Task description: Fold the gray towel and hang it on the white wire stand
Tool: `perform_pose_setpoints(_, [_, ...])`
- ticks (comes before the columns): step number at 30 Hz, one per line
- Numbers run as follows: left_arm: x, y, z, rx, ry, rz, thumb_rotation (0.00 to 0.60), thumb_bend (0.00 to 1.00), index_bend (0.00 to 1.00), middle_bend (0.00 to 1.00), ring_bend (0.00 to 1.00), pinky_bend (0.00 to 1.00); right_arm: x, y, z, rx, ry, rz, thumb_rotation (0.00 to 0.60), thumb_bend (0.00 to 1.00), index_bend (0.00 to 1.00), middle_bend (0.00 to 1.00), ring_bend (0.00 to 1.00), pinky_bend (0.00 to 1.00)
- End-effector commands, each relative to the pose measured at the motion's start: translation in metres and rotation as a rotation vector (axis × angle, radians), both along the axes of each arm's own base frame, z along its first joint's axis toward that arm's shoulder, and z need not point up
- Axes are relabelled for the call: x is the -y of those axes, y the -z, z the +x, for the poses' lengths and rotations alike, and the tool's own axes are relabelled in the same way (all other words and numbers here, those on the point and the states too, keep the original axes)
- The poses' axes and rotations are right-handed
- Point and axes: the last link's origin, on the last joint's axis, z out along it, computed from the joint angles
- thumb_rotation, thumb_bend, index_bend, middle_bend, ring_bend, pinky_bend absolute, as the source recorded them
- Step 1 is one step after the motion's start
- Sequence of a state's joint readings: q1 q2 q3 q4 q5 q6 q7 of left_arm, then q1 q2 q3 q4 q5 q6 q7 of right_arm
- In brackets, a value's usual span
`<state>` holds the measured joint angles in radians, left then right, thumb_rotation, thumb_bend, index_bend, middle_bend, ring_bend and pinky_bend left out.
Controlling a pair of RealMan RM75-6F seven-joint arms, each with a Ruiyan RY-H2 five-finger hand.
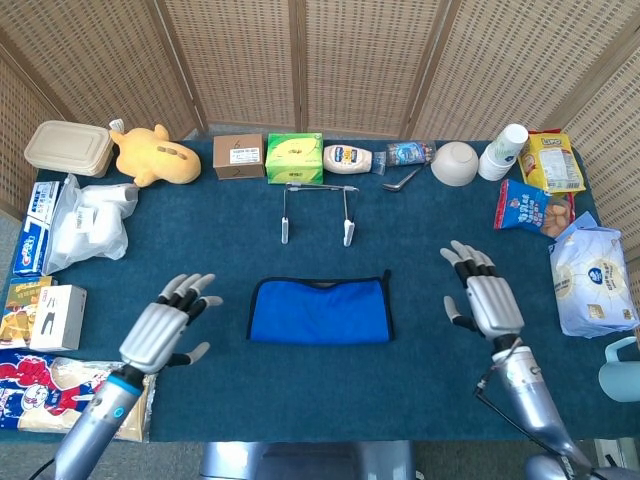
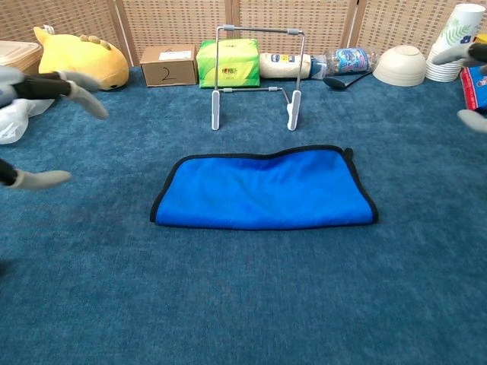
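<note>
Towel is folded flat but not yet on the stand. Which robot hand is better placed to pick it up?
Left, slightly. The left robot hand hovers open, close to the towel's left edge. The right robot hand, also open, sits farther from the right edge. The stand lies behind the towel, midway between them.

Folded blue towel flat on carpet, white wire stand behind, left hand at left edge

Chest view: both hands edge-cropped, blurred
</note>
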<state>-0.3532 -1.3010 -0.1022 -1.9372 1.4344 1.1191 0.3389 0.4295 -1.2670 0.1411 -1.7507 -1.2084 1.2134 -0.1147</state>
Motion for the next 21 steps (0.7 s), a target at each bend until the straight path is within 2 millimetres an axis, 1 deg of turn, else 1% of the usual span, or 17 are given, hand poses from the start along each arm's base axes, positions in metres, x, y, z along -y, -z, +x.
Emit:
perform_pose_setpoints(1, [-0.017, 0.012, 0.014, 0.007, 0.020, -0.072, 0.600, 0.38, 0.21, 0.06, 0.00, 0.00, -0.008, -0.008, -0.003, -0.010, 0.009, -0.012, 0.600, 0.48, 0.04, 0.00, 0.00, 0.00])
perform_pose_setpoints(4, [-0.025, 0.020, 0.022, 0.005, 0.029, -0.131, 0.600, 0.37, 0.19, 0.06, 0.00, 0.00, -0.012, -0.014, -0.005, -0.010, 0.018, -0.024, 0.600, 0.48, 0.04, 0.00, 0.00, 0.00])
perform_pose_setpoints(6, [-0.034, 0.029, 0.030, 0.006, 0.037, -0.182, 0.600, 0.37, 0.17, 0.06, 0.00, 0.00, -0.017, -0.017, -0.007, -0.003, 0.026, -0.031, 0.600, 0.48, 0.04, 0.00, 0.00, 0.00])
perform_pose_setpoints(10, [-0.049, 0.044, 0.043, 0.006, 0.047, -0.263, 0.600, 0.37, 0.15, 0.08, 0.00, 0.00, -0.022, -0.022, -0.010, 0.004, 0.034, -0.043, 0.600, 0.48, 0.04, 0.00, 0.00, 0.00])
perform_pose_setpoints(13, [-0.058, 0.055, 0.051, 0.006, 0.035, -0.320, 0.600, 0.37, 0.12, 0.09, 0.00, 0.00, -0.025, -0.025, -0.011, 0.010, 0.039, -0.053, 0.600, 0.48, 0.04, 0.00, 0.00, 0.00])
perform_pose_setpoints(21, [-0.081, 0.081, 0.079, 0.003, 0.039, -0.396, 0.600, 0.37, 0.06, 0.11, 0.00, 0.00, -0.030, -0.032, -0.015, 0.024, 0.050, -0.079, 0.600, 0.48, 0.04, 0.00, 0.00, 0.00])
